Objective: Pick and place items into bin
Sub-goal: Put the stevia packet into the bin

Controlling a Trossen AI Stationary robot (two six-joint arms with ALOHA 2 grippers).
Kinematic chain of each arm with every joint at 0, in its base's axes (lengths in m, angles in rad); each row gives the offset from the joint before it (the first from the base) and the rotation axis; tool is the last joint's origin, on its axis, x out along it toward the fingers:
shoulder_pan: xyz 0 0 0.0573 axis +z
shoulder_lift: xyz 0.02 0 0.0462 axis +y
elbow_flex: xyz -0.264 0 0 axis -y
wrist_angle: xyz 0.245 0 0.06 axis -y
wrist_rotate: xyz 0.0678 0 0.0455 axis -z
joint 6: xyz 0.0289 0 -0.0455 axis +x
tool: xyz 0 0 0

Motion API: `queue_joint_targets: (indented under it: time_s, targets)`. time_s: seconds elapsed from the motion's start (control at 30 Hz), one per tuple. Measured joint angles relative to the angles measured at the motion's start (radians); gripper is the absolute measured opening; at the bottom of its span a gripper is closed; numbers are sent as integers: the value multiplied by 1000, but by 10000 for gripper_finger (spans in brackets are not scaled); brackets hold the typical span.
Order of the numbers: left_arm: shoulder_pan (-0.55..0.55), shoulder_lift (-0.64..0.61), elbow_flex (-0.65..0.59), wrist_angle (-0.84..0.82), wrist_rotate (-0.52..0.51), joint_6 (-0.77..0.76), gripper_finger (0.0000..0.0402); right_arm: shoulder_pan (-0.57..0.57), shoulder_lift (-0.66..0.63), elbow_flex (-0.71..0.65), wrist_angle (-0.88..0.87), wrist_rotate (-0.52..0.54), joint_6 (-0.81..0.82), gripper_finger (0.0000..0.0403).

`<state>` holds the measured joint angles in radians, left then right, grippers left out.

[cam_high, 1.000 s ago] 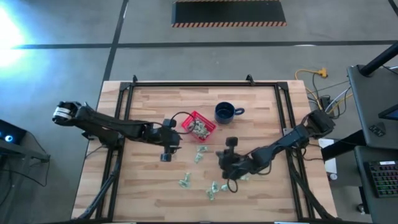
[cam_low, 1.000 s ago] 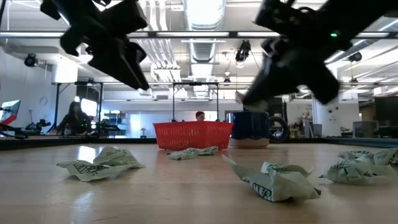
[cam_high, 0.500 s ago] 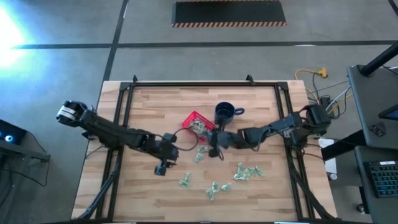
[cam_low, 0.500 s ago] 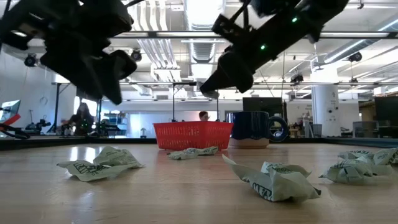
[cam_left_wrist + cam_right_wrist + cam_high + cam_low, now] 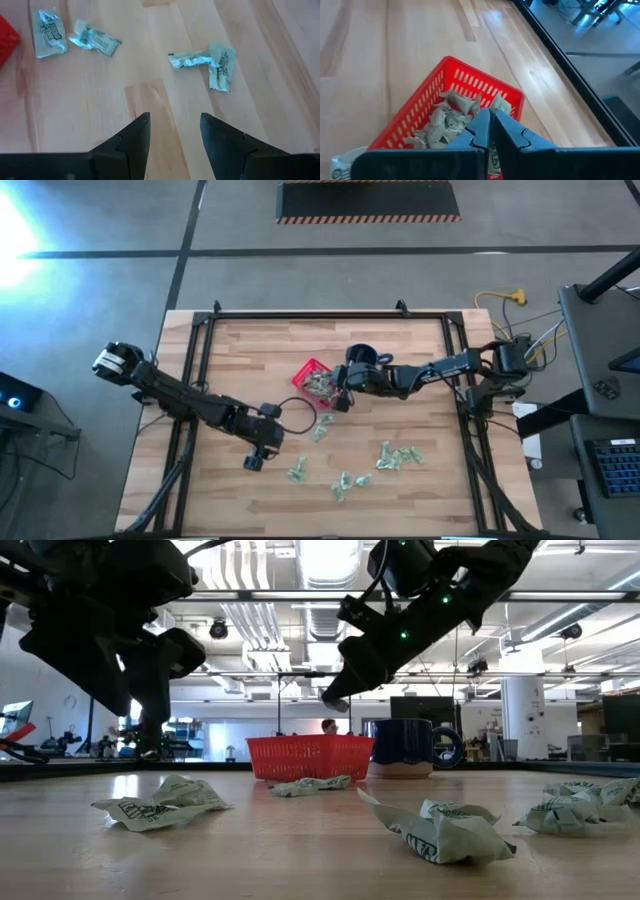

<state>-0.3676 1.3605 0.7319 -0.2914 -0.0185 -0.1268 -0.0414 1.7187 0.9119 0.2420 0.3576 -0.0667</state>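
The bin at frame centre holds several items; about eight more lie on the desk below it; right gripper hovers over it, fingers nearly closed, holding a wrapped piece; left gripper, lower left, fingers apart, holds nothing.

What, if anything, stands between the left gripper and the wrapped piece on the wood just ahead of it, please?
Nothing visible does. The left gripper is open above bare wood, and the nearest wrapped piece lies just ahead with only table between. The red bin and blue mug sit farther off, near the shut right gripper.
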Motion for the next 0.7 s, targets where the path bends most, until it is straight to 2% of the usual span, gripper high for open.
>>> queue_joint_targets:
  time_s: [0.23,0.4,0.57,0.7]
  targets:
    - [0,0,0,9,0,1,157,2,0,0,-2,-4,-22,67]
    - [-2,0,-13,102,0,4,157,10,-1,0,-1,-15,-26,105]
    - [-20,33,-35,246,39,30,157,40,-3,-1,-6,-153,-68,118]
    - [-32,85,-38,333,43,40,157,74,-4,-1,-42,-175,-80,115]
